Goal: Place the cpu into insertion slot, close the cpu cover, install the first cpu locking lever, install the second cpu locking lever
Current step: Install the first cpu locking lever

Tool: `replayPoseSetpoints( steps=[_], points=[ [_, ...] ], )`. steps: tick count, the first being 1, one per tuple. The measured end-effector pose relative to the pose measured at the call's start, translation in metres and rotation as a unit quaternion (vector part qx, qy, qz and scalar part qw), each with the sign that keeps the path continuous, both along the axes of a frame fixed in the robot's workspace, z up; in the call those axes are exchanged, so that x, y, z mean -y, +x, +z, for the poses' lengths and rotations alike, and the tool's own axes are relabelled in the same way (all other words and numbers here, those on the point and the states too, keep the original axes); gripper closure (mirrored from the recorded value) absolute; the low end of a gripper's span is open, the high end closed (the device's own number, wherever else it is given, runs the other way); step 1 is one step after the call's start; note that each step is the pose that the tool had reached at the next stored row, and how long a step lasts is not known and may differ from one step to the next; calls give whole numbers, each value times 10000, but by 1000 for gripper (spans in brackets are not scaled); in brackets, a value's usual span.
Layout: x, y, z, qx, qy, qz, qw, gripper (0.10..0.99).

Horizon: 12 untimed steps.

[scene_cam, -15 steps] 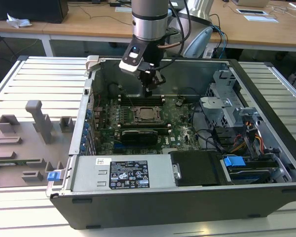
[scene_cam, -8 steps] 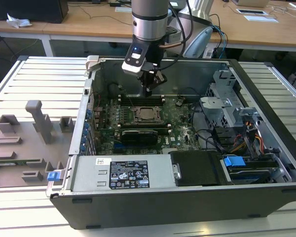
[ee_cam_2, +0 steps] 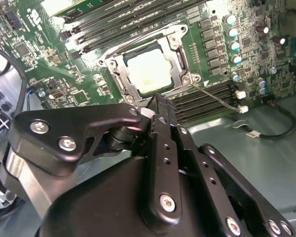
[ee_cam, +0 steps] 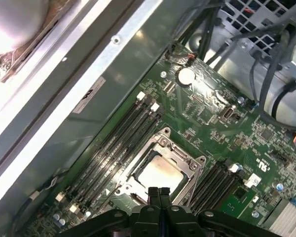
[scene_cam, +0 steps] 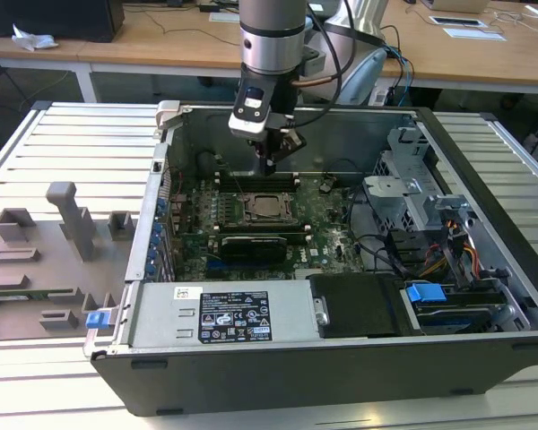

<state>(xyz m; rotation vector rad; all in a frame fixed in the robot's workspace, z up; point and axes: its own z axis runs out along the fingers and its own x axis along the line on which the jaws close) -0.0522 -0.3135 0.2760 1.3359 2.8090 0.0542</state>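
Observation:
The cpu [ee_cam_2: 149, 71] lies in the insertion slot [scene_cam: 267, 208], its pale metal top showing through the window of the cpu cover [ee_cam_2: 180, 58], which lies flat over it. In the first wrist view the cpu [ee_cam: 160, 174] sits inside the cover frame [ee_cam: 180, 154]. A thin metal locking lever [ee_cam_2: 214, 98] runs out from one socket corner across the black memory slots. My gripper [scene_cam: 269, 167] hangs just above the socket's far edge. Its black fingertips [ee_cam: 159, 191] are pressed together with nothing between them, as the second wrist view's gripper [ee_cam_2: 160, 104] also shows.
The green motherboard [scene_cam: 327, 228] lies in an open grey computer case [scene_cam: 251, 376]. Black memory slots [ee_cam: 113, 143] flank the socket. Cables and a drive cage [scene_cam: 430, 224] fill the exterior view's right side. A grey fixture plate [scene_cam: 45, 260] lies outside the case.

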Motion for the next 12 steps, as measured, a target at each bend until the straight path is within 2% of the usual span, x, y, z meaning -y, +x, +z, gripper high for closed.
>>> replayPoseSetpoints(
  steps=[9,12],
  points=[
    [0,0,0,0,0,462,9989,980],
    [0,0,0,0,0,690,9976,980]
  ],
)
